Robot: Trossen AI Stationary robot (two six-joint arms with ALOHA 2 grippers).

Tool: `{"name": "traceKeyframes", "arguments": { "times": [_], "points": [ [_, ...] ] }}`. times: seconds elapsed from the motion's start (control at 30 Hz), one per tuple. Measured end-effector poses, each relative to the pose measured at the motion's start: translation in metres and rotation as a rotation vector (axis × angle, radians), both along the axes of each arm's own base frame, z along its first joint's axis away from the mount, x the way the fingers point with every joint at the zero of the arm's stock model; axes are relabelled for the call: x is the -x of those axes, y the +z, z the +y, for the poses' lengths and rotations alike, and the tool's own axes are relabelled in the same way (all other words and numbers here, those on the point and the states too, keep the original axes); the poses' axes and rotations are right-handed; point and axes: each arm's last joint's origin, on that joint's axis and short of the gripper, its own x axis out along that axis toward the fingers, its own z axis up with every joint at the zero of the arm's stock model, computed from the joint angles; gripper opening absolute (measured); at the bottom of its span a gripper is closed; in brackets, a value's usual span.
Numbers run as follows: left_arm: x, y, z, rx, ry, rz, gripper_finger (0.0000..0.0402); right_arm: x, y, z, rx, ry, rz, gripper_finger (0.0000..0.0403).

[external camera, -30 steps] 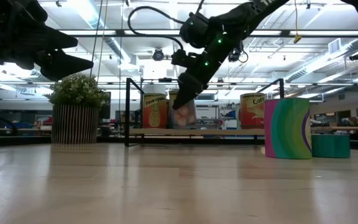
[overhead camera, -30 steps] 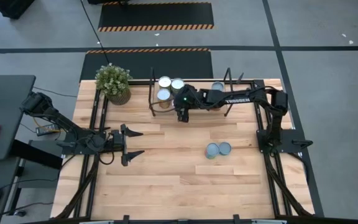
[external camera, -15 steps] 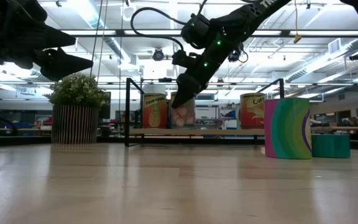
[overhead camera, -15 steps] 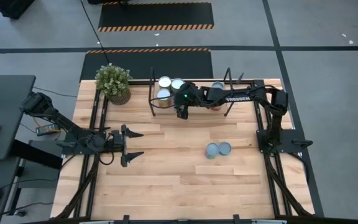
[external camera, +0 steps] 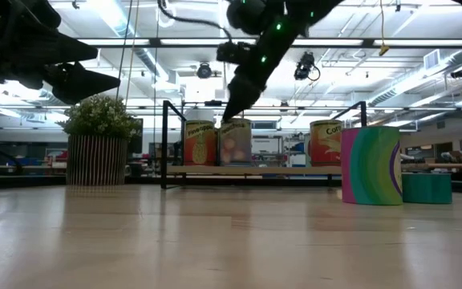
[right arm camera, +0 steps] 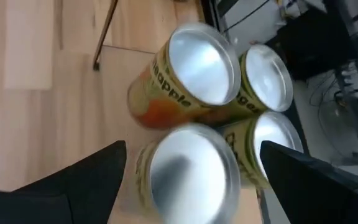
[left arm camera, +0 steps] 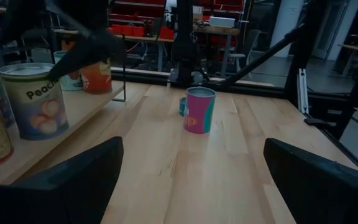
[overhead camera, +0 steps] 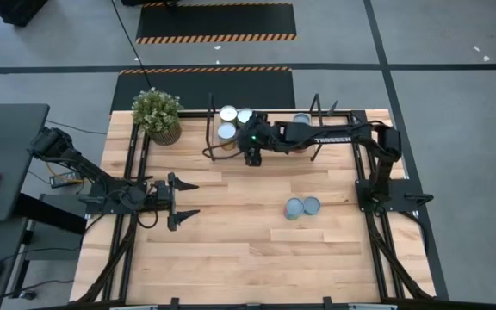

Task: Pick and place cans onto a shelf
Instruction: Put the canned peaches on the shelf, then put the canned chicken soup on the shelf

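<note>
My right gripper (overhead camera: pixel 252 155) (external camera: pixel 233 111) is open and hovers just above a peach-label can (external camera: pixel 235 143) that stands upright on the shelf (external camera: pixel 279 169). In the right wrist view its fingers stand on either side of that can's silver top (right arm camera: pixel 191 171) without touching it. Three more cans (right arm camera: pixel 197 62) (overhead camera: pixel 228 113) stand beside it at the shelf's left end. Two more cans stand at the shelf's right end. Two cans (overhead camera: pixel 294 207) (overhead camera: pixel 312 205) stand on the table to the right. My left gripper (overhead camera: pixel 179 200) is open and empty at the table's left.
A potted plant (overhead camera: pixel 157 114) stands at the far left corner beside the shelf's black end frame (overhead camera: pixel 212 129). In the left wrist view a pink-and-teal can (left arm camera: pixel 199 109) stands on open tabletop (overhead camera: pixel 231 241).
My right gripper has set the peach-label can down among the cans at the shelf's left end and has gone up clear of it. The can, held tilted a little above the board a second ago, now stands upright on the shelf.
</note>
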Motion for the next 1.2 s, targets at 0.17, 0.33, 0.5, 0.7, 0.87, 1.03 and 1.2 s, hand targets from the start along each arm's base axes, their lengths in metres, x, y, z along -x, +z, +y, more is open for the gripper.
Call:
{"name": "traceKeyframes", "arguments": {
  "times": [0.17,0.33,0.5,0.7,0.87,1.03,1.2],
  "points": [
    [0.0,-0.001,0.0,-0.004,0.0,0.007,0.0396,0.009,0.01,0.02,-0.007,-0.015,0.095,0.0378],
    [0.0,-0.001,0.0,-0.005,0.0,0.007,0.0396,0.013,-0.002,0.028,0.015,-0.061,0.164,0.0378],
    [0.0,-0.001,0.0,0.001,0.0,0.005,0.0396,0.017,-0.018,0.012,0.065,-0.133,0.157,0.0378],
    [0.0,-0.001,0.0,0.004,0.001,0.005,0.0396,0.018,-0.017,-0.007,0.073,-0.161,0.122,0.0378],
    [0.0,-0.001,0.0,0.004,0.001,0.005,0.0396,0.019,-0.015,-0.015,0.1,-0.155,0.124,0.0378],
    [0.0,-0.002,0.0,0.017,-0.002,0.012,0.0396,0.025,-0.009,-0.007,0.108,-0.159,0.153,0.0378],
    [0.0,-0.002,-0.002,0.018,-0.057,0.02,0.0396,0.033,0.009,0.03,-0.032,-0.079,0.102,0.0378]
  ]
}}
